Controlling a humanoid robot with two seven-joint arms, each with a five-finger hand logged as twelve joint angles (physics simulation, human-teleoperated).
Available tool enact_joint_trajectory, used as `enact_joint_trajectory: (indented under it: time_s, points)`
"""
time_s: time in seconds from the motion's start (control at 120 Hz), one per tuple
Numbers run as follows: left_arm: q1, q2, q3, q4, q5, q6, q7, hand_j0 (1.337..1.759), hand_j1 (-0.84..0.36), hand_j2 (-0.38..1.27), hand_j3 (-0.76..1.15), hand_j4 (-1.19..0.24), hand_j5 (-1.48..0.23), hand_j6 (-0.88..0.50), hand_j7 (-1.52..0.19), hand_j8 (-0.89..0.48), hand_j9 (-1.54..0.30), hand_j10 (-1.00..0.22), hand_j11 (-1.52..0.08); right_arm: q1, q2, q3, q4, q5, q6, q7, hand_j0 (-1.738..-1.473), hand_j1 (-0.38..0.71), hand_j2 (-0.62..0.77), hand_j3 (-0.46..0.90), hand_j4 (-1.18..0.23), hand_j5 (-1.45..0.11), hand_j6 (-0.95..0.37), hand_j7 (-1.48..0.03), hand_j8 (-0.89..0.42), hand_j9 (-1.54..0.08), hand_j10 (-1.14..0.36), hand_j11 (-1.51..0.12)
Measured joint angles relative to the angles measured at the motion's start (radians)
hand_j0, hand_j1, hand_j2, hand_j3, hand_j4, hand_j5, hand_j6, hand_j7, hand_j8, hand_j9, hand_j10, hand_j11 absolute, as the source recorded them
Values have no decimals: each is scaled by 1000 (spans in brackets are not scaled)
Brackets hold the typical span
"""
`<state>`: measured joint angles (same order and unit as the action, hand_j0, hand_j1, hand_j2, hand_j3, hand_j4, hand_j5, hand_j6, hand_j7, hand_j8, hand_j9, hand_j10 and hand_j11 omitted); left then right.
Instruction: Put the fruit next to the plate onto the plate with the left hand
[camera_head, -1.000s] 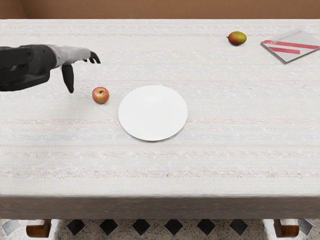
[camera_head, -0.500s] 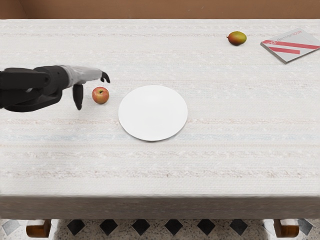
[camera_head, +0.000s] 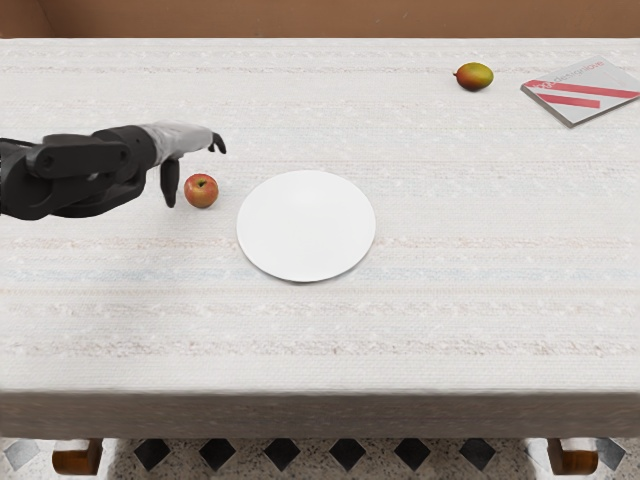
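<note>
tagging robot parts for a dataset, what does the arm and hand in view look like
Only the left arm shows: bulky matte black segments. The left hand has a light grey back and black fingers. No cables or markings visible.

No text, label, brand or number can be read anywhere in the frame. The only printed surface is the cover of a book (camera_head: 581, 90) in the upper right of the frame, white with two slanting red bands. Any lettering on it is too small to make out.
</note>
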<state>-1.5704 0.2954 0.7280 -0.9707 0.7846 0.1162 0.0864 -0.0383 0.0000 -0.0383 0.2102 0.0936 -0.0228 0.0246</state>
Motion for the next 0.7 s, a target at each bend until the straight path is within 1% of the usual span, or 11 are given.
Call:
enact_joint_trajectory:
  time_s: [0.225, 0.333, 0.525, 0.7]
  points:
    - [29, -37, -3, 22, -3, -2, 1, 1658, 52, 51, 0, -250, -324, -251, -323, -251, -323, -250, -323, 0, 0, 0, 0, 0, 0, 0, -1658, -312, -6, 0, -31, -40, -31, -40, -31, -40, -31, -40]
    - [49, -48, -4, 47, -4, -2, 0, 1658, 52, 51, 0, -250, -323, -251, -323, -250, -323, -250, -323, 0, 0, 0, 0, 0, 0, 0, -1658, -312, -6, 0, -31, -40, -31, -40, -31, -40, -31, -40]
    - [67, -61, -4, 79, -49, -2, 0, 1658, 50, 51, 0, -251, -325, -252, -325, -252, -325, -251, -325, 0, 0, 0, 0, 0, 0, 0, -1658, -312, -6, 0, -31, -40, -31, -40, -31, -40, -31, -40]
    - [83, -74, -4, 103, -59, -2, -1, 1658, 10, 58, 0, -285, -368, -285, -368, -285, -368, -284, -368, 0, 0, 0, 0, 0, 0, 0, -1658, -312, -6, 0, -31, -40, -31, -40, -31, -40, -31, -40]
